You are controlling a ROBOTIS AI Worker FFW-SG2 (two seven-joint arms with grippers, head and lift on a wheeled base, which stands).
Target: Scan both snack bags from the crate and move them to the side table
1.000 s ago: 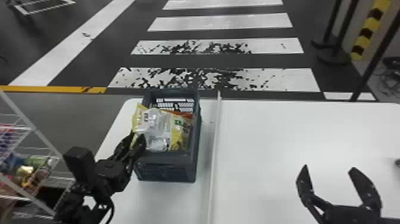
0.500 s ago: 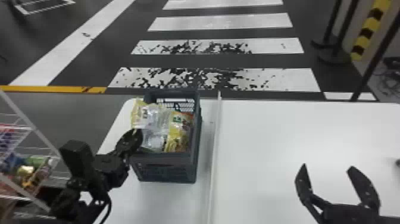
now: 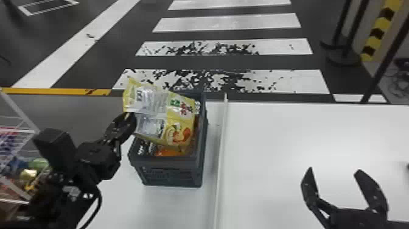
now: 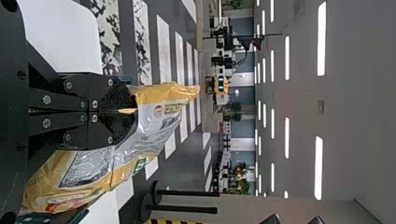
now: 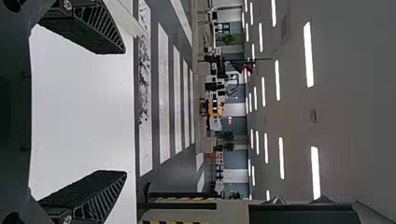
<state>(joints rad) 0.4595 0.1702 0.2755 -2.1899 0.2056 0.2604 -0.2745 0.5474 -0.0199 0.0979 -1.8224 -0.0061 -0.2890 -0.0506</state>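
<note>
The right hand (image 3: 334,170) is above the near right part of the white surface (image 3: 289,152), its fingers spread wide with nothing between them. The left hand (image 3: 129,117), at the left side of the dark crate (image 3: 170,170), has its fingers closed on one edge of a yellow and clear snack bag (image 3: 179,118). The bag slants over the crate's opening; whether it touches the rim, I cannot tell. Something orange (image 3: 167,152) lies inside the crate, at its near end. The crate is upright on the surface, toward the left edge, beside a long raised strip (image 3: 220,158). Left of the surface is a wire rack (image 3: 15,106) of colourful packets (image 3: 29,174). Past the far edge, white stripes (image 3: 237,22) cross the dark floor.
</note>
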